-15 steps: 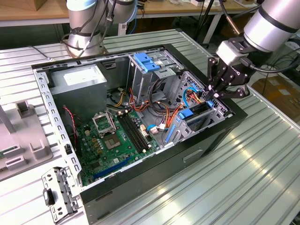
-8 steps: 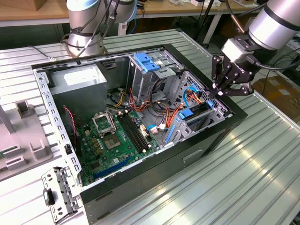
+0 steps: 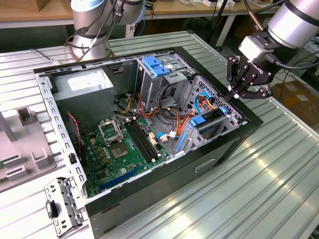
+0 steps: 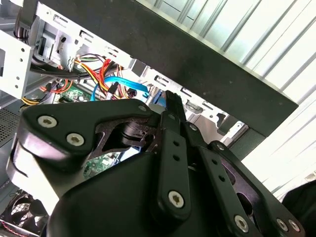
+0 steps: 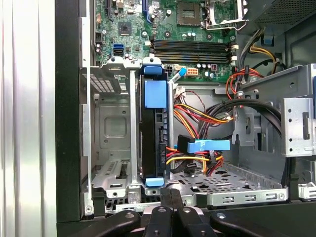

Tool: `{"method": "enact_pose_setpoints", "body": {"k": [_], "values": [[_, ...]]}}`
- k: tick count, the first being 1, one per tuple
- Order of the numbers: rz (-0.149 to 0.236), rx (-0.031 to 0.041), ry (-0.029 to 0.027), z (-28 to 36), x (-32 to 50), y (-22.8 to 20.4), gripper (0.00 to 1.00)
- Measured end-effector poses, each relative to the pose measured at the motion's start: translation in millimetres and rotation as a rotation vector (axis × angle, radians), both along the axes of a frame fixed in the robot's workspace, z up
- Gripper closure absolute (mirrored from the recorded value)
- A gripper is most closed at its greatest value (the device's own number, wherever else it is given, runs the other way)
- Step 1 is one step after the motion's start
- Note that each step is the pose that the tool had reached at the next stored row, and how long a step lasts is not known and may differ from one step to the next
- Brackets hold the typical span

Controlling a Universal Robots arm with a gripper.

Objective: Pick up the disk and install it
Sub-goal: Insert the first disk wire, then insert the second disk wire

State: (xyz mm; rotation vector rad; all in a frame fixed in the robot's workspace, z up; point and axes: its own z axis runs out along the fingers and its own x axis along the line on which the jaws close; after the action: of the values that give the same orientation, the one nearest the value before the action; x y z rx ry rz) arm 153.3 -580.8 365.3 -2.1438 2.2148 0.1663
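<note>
The claw (image 3: 233,95) hangs from the tilted arm, its fingers (image 5: 170,207) pressed together.

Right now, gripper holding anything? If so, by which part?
Nothing held. The gripper has its fingers closed together with nothing between them, above the disk, which sits edge-up in the drive cage.

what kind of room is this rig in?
Probably a robotics lab or workshop. An open computer case lies on a ribbed metal table, the gripper hovers at the drive cage where the disk sits edge-on, and cluttered wooden benches run behind.
</note>
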Motion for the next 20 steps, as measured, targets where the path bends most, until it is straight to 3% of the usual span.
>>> {"method": "enact_pose_setpoints", "body": {"k": [9, 13, 16, 20], "values": [[0.0, 0.0001, 0.0, 0.0, 0.1, 0.0, 0.89], [0.0, 0.0, 0.0, 0.0, 0.2, 0.0, 0.64], [0.0, 0.0001, 0.0, 0.1, 0.3, 0.0, 0.64], [0.0, 0.0012, 0.0, 5.5, -0.2, 0.0, 0.64]]}}
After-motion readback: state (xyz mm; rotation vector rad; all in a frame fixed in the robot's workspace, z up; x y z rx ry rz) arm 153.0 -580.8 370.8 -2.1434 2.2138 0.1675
